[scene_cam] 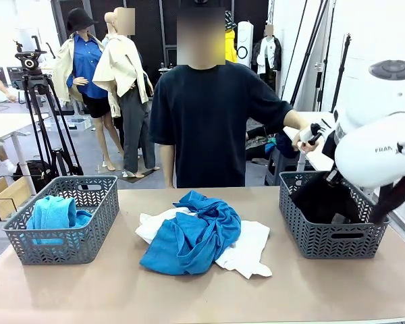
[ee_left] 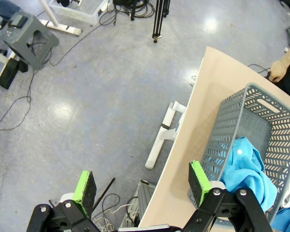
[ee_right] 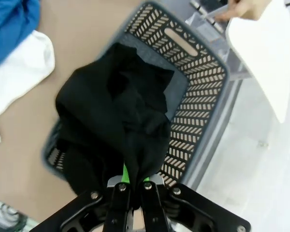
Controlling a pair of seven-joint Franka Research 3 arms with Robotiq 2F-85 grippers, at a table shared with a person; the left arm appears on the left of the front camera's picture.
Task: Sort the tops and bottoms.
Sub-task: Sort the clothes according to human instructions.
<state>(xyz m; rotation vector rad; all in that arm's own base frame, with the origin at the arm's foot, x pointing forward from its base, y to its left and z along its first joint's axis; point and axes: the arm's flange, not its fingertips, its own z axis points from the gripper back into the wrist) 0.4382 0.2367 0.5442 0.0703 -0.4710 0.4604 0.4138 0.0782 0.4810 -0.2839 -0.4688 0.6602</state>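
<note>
At the table's (scene_cam: 88, 290) left edge, the left basket (scene_cam: 61, 216) is holding a turquoise top (scene_cam: 52, 214), bunched against its near-left corner; this basket is evidently serving as the place for tops. The left gripper (ee_left: 141, 183) is hanging just off that left edge, over the floor, with its jaws spread wide and nothing between the pads. It is probably waiting out of the way while the other arm is working.

In the middle of the table, a blue top (scene_cam: 189, 236) is lying crumpled over the white tops (scene_cam: 246, 251). None of them is sorted yet, and the blue one is sitting uppermost, so it looks the easiest to take next.

At the right edge, the right basket (scene_cam: 331, 229) is receiving the black garment (ee_right: 116, 116). The right gripper (ee_right: 134, 186) is pinching a fold of that cloth tightly between its fingers and holding it above the basket, so that the bulk is sagging inside the walls. Held this way, the garment should drop in once the jaws let go.
</note>
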